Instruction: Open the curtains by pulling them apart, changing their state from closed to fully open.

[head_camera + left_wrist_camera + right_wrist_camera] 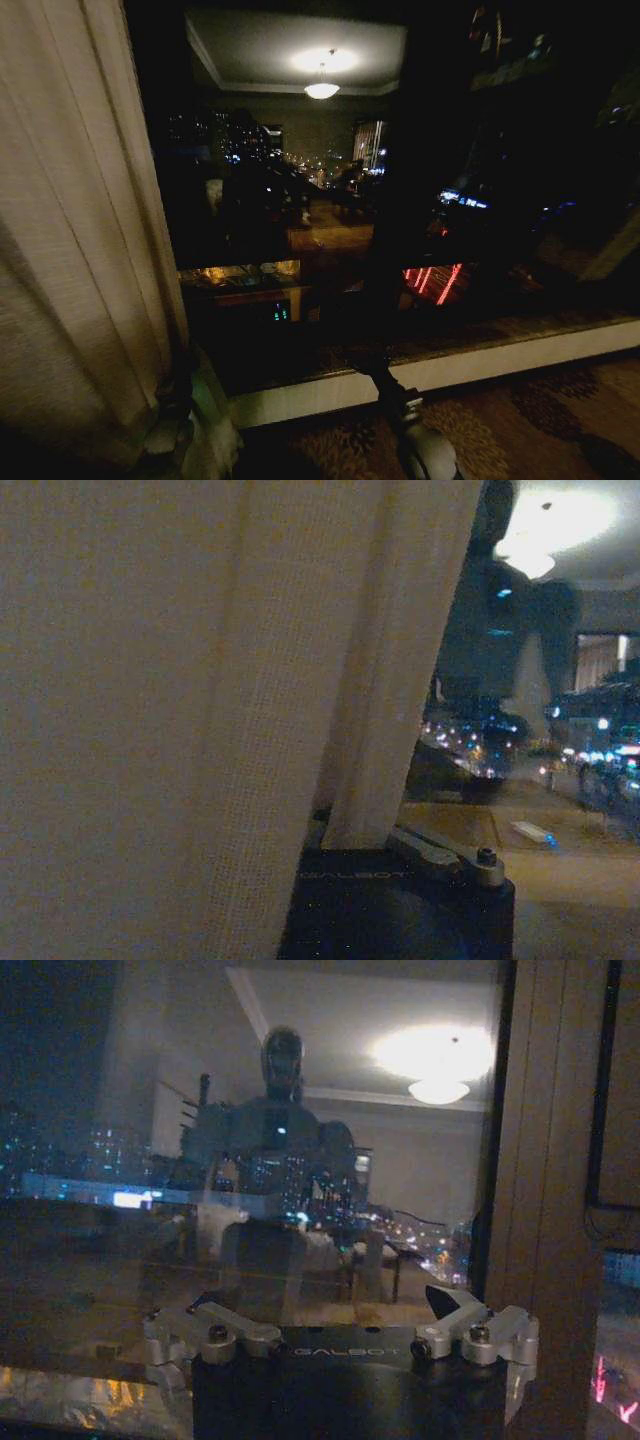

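Cream sheer curtain panel [70, 240] hangs vertically, folds against the left gripper [400, 855], grip unclear; right gripper [340, 1345] open, facing window glass [330, 200].

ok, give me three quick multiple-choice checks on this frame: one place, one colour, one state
1. In the head view, where does the curtain hang?
A. At the left side of the window
B. At the right side of the window
C. Across the middle of the glass

2. What colour is the curtain?
A. Dark blue
B. Cream-white
C. Red

3. How is the right gripper?
A. Shut on the curtain
B. Shut on a cord
C. Open and empty

Key:
1 A: the curtain is bunched at the left of the window, with the left gripper low against it.
2 B: the fabric is pale cream in the left wrist view.
3 C: the right gripper faces bare glass, its fingers spread with nothing between them.
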Available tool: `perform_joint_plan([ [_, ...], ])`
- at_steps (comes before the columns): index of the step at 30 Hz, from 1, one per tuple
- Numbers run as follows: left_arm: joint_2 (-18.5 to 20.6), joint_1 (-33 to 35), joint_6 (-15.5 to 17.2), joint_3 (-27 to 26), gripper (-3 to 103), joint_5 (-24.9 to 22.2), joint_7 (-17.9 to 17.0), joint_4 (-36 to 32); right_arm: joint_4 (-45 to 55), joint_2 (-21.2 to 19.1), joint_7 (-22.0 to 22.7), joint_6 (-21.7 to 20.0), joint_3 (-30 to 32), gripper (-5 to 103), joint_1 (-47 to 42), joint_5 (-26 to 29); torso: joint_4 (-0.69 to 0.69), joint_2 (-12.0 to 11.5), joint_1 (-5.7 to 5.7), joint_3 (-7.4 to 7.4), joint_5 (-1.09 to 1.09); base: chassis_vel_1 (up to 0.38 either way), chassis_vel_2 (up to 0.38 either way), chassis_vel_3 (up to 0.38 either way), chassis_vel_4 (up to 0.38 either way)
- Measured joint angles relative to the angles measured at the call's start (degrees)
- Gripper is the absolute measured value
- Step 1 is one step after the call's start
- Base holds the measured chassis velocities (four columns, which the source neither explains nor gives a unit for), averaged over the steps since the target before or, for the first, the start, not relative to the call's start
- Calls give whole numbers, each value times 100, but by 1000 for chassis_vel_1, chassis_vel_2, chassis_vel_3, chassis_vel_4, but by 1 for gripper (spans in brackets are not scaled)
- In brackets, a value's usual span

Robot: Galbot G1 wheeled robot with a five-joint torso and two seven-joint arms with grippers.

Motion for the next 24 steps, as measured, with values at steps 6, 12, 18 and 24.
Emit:
perform_joint_plan([
  [6, -74, 14, -58, -14, 0, 16, 1, 32, 0, 0, 0, 0, 0, 100, 0, 0, -1, 0, 1, 0, 1, -68, 54, 58, -61],
  [12, -63, 41, -61, -76, 0, 16, -1, 2, 0, 0, 0, 0, 0, 100, 1, 0, -1, -1, 3, 1, 1, -16, 16, 17, -18],
  [18, -19, 75, -60, -171, 0, -23, -5, -5, 0, 0, 0, 0, 0, 100, 0, 0, 0, 0, -1, 0, 0, 0, 0, 0, 0],
  [24, 7, 106, -86, -187, 0, -43, -1, 11, 0, 0, 0, 0, 1, 100, 0, 0, -1, 0, 0, 0, 1, 32, 46, -40, -44],
])
